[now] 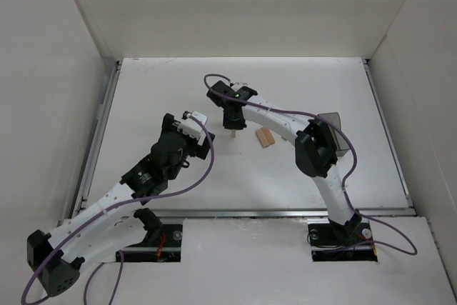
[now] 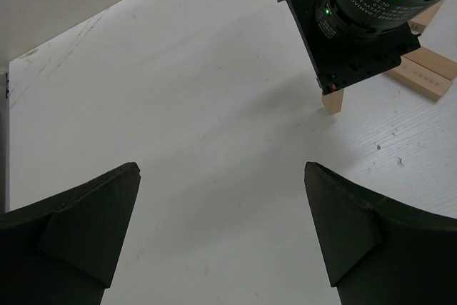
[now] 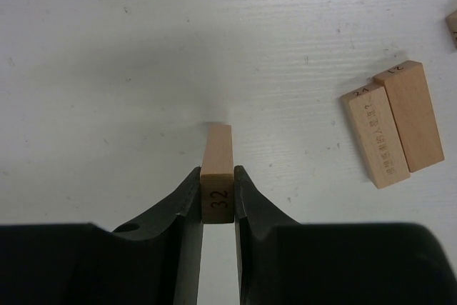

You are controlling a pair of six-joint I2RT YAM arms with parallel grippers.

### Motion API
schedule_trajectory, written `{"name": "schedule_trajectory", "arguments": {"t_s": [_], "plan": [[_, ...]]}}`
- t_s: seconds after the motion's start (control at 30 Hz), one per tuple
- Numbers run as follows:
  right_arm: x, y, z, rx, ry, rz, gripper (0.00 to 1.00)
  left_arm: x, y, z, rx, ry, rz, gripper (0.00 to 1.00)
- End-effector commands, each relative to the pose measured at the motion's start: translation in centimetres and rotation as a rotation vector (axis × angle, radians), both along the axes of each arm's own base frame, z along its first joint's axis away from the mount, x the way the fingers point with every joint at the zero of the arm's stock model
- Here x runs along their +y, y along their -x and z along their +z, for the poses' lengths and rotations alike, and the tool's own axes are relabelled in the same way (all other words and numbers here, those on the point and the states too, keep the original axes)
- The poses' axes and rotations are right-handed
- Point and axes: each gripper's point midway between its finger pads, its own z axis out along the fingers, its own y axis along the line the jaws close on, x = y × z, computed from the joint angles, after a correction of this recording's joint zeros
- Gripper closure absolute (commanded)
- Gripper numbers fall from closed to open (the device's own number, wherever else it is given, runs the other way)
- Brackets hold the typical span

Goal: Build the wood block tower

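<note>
Right gripper point(image 3: 217, 180) is clamped tight on a single plank point(image 3: 218, 144), one finger on each side, and the end stamped "32" faces straight up at the wrist camera. The plank's long axis runs vertically, away from the fingers and down to the table point(image 1: 164, 91). In the left wrist view its lower end sits right on the surface, so it's standing upright on end.

Off to the right of those fingers, near but apart, a pair of planks point(image 3: 391, 125) lies flat. They're side by side and touching along their long edges. Both long axes run parallel across the table, slanted a little relative to the fingers. One end reads "24"; the other reads "12".

Further out on the near-left side, the left gripper point(image 2: 221, 233) hovers with its jaws spread wide and nothing between them, pointed toward the standing plank. Out past the right arm's elbow sits a grey bin point(image 1: 335, 133), partly hidden.
</note>
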Motion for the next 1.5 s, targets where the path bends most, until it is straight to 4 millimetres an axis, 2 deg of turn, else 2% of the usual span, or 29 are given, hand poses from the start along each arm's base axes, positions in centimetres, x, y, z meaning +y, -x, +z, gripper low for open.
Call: {"name": "schedule_trajectory", "arguments": {"t_s": [0.0,0.4,0.53,0.57,0.77,0.8,0.83,1.0,1.07,1.2,1.37,1.47], "plan": [[0.7,0.5,-0.5,0.021,-0.014,-0.021,1.00,-0.2,-0.3,1.7,-0.054,0.075,0.009,0.01],[0.9,1.0,-1.9,0.048,0.022,0.028,1.00,-0.4,-0.3,1.9,-0.065,0.066,-0.004,0.01],[1.2,0.9,-1.9,0.048,0.014,0.039,0.89,-0.4,-0.4,2.4,-0.075,0.064,-0.006,0.01],[1.2,0.9,-1.4,0.041,0.006,0.039,0.83,-0.5,-0.4,2.1,-0.068,0.057,-0.006,0.01],[1.7,0.4,-0.2,0.006,-0.015,0.066,0.74,-0.6,-0.4,2.1,-0.067,0.059,-0.015,0.01],[1.8,0.5,-0.3,0.014,-0.018,0.079,0.61,-0.6,-0.4,2.1,-0.067,0.059,-0.015,0.01],[1.8,0.5,-0.3,0.014,-0.018,0.079,0.57,-0.6,-0.4,2.1,-0.067,0.059,-0.015,0.01],[1.6,0.7,-0.5,0.021,-0.011,0.079,0.47,-0.6,-0.4,2.1,-0.069,0.050,-0.017,0.01],[1.6,0.6,0.0,0.013,-0.019,0.079,0.44,-0.6,-0.4,2.1,-0.069,0.050,-0.017,0.01],[1.9,0.3,1.1,-0.015,-0.037,0.096,0.44,-0.7,-0.4,2.1,-0.068,0.052,-0.026,0.01],[2.4,0.7,1.5,-0.014,-0.051,0.111,0.53,-0.5,-0.5,2.1,-0.068,0.051,-0.017,0.01],[2.8,1.1,1.5,-0.013,-0.051,0.121,0.63,-0.4,-0.4,2.4,-0.075,0.058,-0.017,0.01]]}}
